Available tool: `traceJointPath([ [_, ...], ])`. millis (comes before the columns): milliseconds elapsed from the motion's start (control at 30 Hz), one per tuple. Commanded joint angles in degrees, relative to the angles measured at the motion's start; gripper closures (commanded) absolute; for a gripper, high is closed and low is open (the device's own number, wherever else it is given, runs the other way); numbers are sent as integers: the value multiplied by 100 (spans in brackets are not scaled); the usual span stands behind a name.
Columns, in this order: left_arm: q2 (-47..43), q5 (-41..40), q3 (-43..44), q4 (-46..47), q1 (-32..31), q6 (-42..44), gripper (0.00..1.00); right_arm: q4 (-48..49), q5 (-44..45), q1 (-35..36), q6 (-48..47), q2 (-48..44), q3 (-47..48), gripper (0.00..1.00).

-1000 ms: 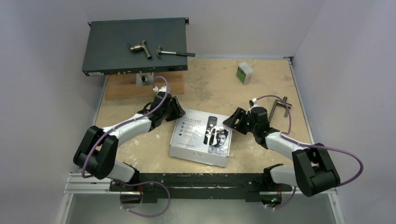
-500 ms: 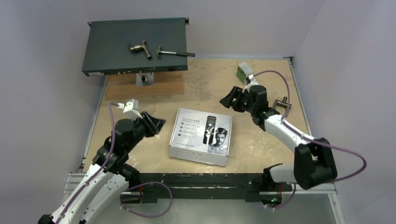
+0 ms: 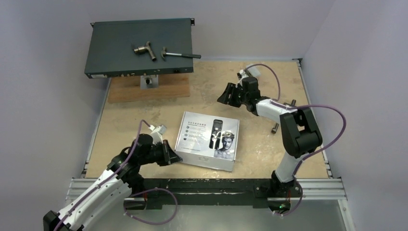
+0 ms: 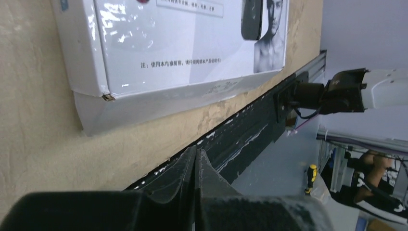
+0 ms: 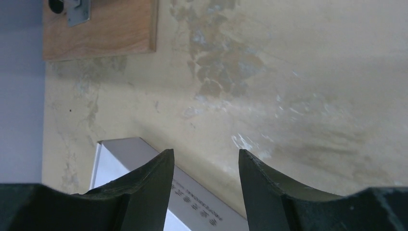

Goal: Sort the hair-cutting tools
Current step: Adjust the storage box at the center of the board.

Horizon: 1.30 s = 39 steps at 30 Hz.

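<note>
The clipper box (image 3: 208,140) lies closed in the middle of the table (image 3: 139,113). I see no hair-cutting tools out, only the picture on its lid. In the last second my left gripper (image 3: 173,156) swung back to the box's near-left corner and pinched shut on nothing. My right gripper (image 3: 226,95) pulled away toward the far side, jaws apart and empty. I judge sorting hasn't begun, since the box needs opening first.

- left arm (image 3: 101,187): white link shells, black joint housings, thin purple cable (image 3: 139,129) strung along it.
- right arm (image 3: 299,132): same white-and-black build, purple cable (image 3: 337,109) too.
- left gripper (image 4: 196,153), right gripper (image 5: 206,159): matte black, curved, tapering fingers (image 5: 144,185).
</note>
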Motion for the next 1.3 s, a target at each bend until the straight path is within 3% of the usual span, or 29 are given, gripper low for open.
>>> traceJointPath([
  [0, 293, 389, -297, 723, -447, -296, 100, 12, -441, 277, -328, 401, 792, 49],
  [167, 778, 158, -453, 1051, -878, -303, 100, -250, -625, 476, -578, 873, 1115, 51],
  [533, 2995, -716, -1073, 4241, -1351, -850, 100, -263, -613, 739, -610, 1046, 906, 53],
  [867, 4095, -1324, -964, 5281, -1350, -757, 100, -334, -734, 992, -660, 1076, 477, 56],
  [1267, 6663, -1994, -1305, 8664, -1526, -1379, 100, -240, -1113, 1279, -574, 1187, -6, 64],
])
